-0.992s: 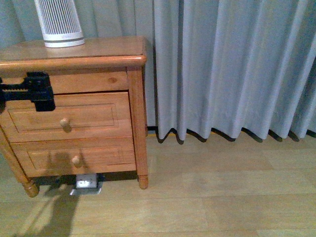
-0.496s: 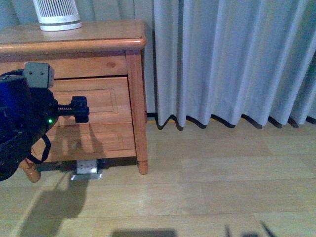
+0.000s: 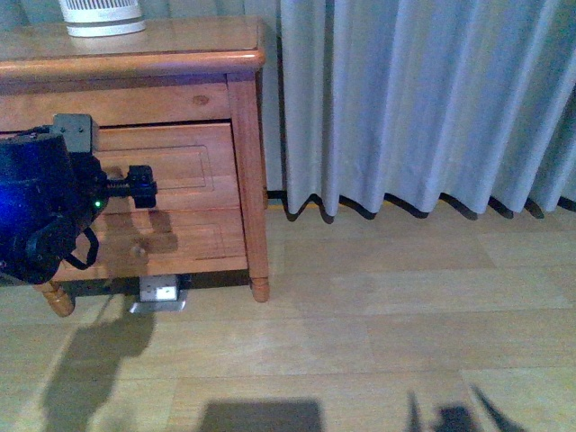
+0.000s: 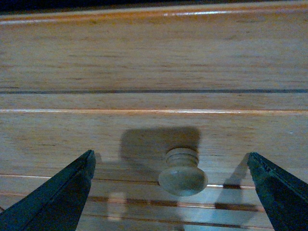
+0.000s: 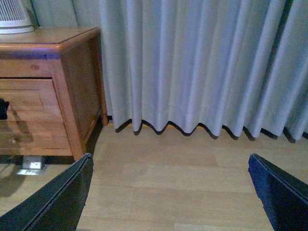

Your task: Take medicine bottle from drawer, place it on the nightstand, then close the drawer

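Nightstand (image 3: 245,61): at the left of the front view, beside the grey curtain (image 3: 405,99), with a white ribbed cylinder (image 3: 101,16) on its top.
Drawer (image 3: 193,162): the upper one, its front looks shut against the frame (nothing of its inside shows).
Knob (image 4: 183,175): round, pale wood, sticking out of the drawer front.
Left gripper (image 4: 169,156): right at the drawer front, its fingers (image 4: 62,192) spread wide on either side of the knob and not touching it.
Right gripper (image 5: 169,156): fingers wide apart, holding nothing, above the wooden floor (image 3: 378,306) and facing the curtain.
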`<state>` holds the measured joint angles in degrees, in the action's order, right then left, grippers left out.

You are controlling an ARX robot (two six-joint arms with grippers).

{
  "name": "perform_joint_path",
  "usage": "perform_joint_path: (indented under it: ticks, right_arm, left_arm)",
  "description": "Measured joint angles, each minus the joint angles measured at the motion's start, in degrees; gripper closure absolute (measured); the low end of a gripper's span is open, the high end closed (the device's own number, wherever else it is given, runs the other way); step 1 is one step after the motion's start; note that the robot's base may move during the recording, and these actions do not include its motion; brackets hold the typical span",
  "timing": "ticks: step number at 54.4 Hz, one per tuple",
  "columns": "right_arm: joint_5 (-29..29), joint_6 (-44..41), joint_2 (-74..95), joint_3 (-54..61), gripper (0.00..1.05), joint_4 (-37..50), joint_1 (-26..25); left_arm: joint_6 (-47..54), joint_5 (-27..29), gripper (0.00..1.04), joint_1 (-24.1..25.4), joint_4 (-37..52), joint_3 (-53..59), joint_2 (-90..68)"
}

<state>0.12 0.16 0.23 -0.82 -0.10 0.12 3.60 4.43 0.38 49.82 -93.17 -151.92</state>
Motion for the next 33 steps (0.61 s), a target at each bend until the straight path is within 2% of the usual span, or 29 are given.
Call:
perform_joint_path:
  ticks: [14, 16, 33]
  right_arm:
    - [0.0, 0.0, 0.0, 0.0, 0.07, 0.0, 0.0]
    - [0.0, 0.0, 0.0, 0.0, 0.07, 0.0, 0.02]
    - [0.0, 0.0, 0.0, 0.0, 0.07, 0.0, 0.0]
  left_arm:
    - [-0.22, -0.63, 0.07, 0.0, -1.4, -1.66, -1.29]
    - [-0.22, -0.7, 0.1, 0.0, -1.4, -1.75, -1.33]
    - [-0.17, -0.07, 0.58, -0.22, -1.2, -1.86, -1.36]
